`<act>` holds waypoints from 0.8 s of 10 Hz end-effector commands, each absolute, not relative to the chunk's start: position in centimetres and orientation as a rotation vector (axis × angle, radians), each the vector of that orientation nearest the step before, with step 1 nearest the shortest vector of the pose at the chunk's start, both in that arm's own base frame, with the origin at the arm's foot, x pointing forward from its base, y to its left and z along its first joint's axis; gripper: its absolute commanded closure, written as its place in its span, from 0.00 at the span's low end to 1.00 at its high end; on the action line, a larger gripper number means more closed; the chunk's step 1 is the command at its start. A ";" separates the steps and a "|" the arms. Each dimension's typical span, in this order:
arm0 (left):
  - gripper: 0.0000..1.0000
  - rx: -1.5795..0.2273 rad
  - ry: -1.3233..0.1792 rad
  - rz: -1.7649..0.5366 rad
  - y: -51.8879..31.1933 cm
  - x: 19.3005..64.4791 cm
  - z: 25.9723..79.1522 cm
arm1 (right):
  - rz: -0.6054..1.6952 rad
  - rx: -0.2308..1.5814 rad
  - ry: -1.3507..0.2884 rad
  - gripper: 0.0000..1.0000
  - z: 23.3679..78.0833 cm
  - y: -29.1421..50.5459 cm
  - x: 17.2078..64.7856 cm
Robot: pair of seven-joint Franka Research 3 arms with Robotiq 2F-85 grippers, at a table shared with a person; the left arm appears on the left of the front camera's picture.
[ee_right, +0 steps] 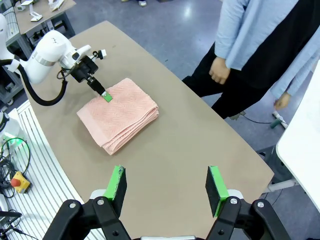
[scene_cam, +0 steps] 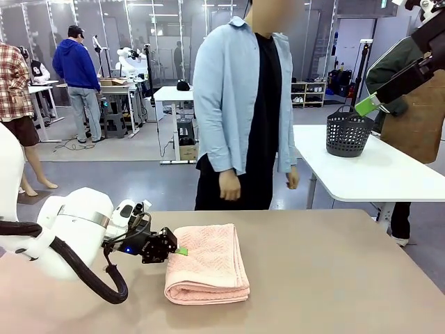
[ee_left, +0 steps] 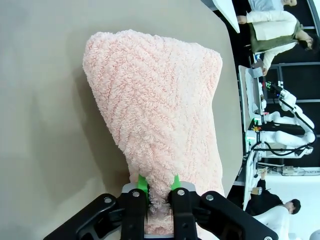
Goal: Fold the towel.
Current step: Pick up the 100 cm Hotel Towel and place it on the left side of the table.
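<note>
Front view: no readable brand, label or writing appears on any item. The left gripper (scene_cam: 179, 251) extends low over the brown table (scene_cam: 334, 278) from picture left, arm nearly horizontal, its fingers reaching the left edge of the towel (scene_cam: 208, 263). The salmon-pink towel lies folded in several layers at the table's near centre, fold edges facing the camera. In the left wrist view, the green pads (ee_left: 143, 183) are pinched on a bunched edge of the towel (ee_left: 160, 115), the terry fabric squeezed between them. The right gripper (scene_cam: 368, 104) is raised high at picture right, well apart from the towel. In the right wrist view, its fingers (ee_right: 116, 183) stand wide apart with nothing between them, looking down on the table. A person (scene_cam: 243, 104) stands at the far side, hands (scene_cam: 228, 186) hanging at the sides
</note>
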State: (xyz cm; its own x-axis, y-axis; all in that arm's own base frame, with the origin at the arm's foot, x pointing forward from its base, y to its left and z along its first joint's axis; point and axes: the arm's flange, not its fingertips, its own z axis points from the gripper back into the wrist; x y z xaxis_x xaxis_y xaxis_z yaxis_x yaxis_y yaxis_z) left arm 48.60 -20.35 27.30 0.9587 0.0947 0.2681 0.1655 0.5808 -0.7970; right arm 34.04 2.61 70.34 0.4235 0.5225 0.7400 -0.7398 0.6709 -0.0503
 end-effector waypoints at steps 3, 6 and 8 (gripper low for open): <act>0.82 -0.955 -0.292 -0.028 -20.3 48.6 27.3 | 0.780 0.297 -0.802 0.19 70.5 2.8 34.2; 0.82 -0.921 -0.237 -0.158 -16.9 48.4 29.8 | 0.780 0.297 -0.802 0.19 70.5 2.8 34.2; 0.82 -0.902 -0.261 -0.161 -11.7 48.0 31.7 | 0.780 0.297 -0.802 0.19 70.5 2.8 34.2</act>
